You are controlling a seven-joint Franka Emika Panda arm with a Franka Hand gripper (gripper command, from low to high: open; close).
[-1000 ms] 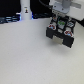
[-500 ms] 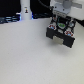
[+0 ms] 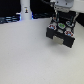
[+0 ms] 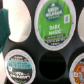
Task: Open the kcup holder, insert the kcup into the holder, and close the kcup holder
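Jaws cannot be judged spread or pressed together; the gripper (image 3: 62,11) hangs just above the kcup holder (image 3: 61,34) at the table's (image 3: 27,55) far right. A green kcup (image 4: 54,22) sits in the holder's top beside other pods (image 4: 18,65). The arm's white base (image 3: 25,11) stands far left.

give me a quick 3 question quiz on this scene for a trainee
1. True or false: the arm's white base stands to the exterior view's right of the kcup holder.
2. In the wrist view, what colour is the lid of the kcup labelled "dark magic"? A) green B) red C) yellow
3. Fill in: in the exterior view, the arm is positioned above the black ____.

Key: 1 false, the base is to its left; 2 A; 3 kcup holder.
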